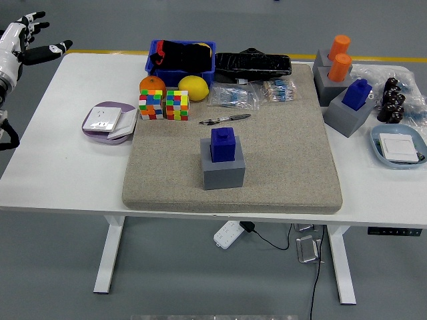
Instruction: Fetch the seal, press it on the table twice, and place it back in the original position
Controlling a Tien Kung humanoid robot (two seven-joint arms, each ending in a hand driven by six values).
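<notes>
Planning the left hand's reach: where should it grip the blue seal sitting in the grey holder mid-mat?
Probably the blue seal's exposed upper block, pinched across its sides from above: its bottom sits sunk in the grey holder. The left hand hangs open, far off.

Grey floor (60,267) with yellow line (107,51) — white-legged table (67,180)

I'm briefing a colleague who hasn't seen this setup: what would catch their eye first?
Probably the blue seal sitting in its grey block at the middle of the beige mat. Next, the two colourful puzzle cubes by the mat's far-left corner, and the orange seals at far right. The robot's left hand hangs open beyond the table's far-left corner.
</notes>
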